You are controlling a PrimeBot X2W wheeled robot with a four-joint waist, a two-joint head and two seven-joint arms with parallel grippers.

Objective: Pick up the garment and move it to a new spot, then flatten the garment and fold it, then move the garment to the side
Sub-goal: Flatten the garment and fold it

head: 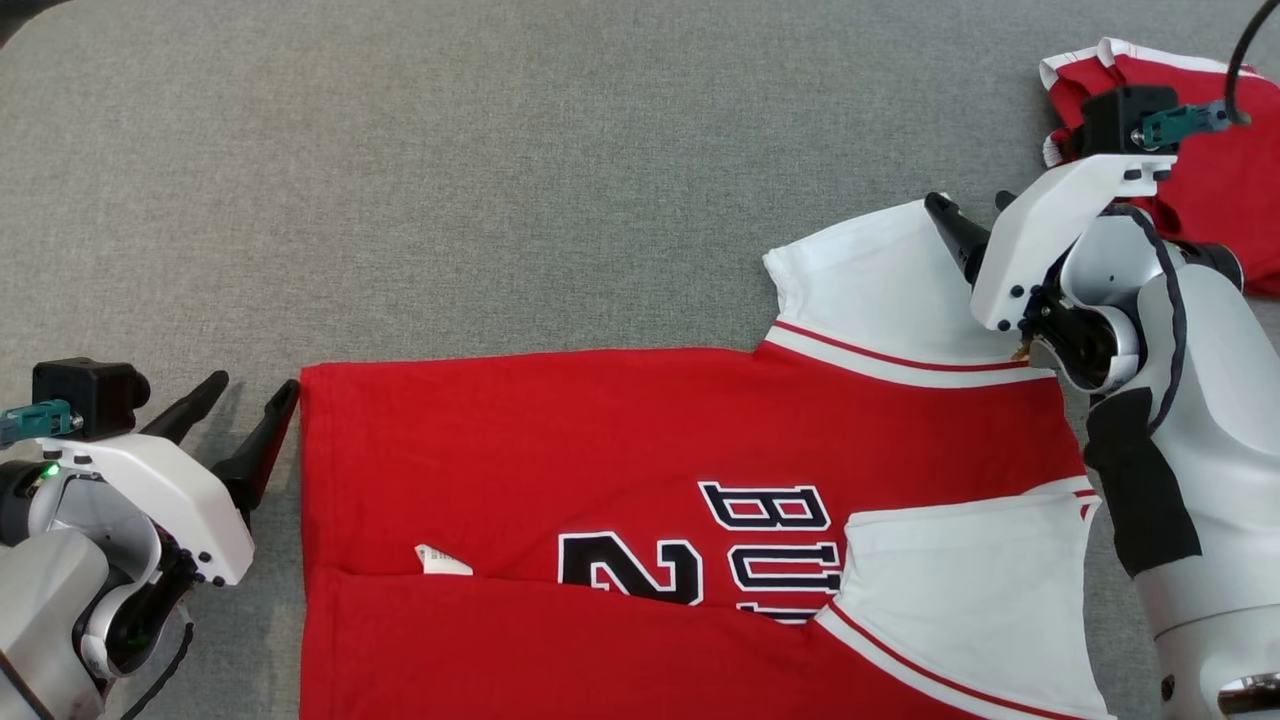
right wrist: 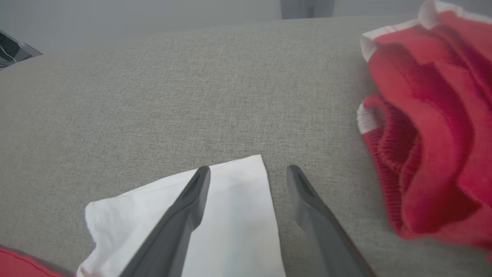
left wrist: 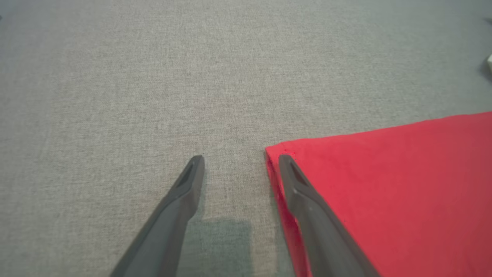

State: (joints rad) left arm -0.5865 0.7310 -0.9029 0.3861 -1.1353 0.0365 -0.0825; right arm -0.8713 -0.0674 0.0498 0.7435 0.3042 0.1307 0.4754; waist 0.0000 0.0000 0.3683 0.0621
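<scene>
Head view: red jersey point(head: 600, 450) reads "BU", "2"; left fingers point(head: 262, 440), right fingers point(head: 955, 235) spread wide, empty.

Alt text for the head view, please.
A red jersey lies on the grey surface, its near side folded over the print. The open left gripper is at its far left corner, the open right gripper over its far white sleeve; another red garment lies upper right.
</scene>
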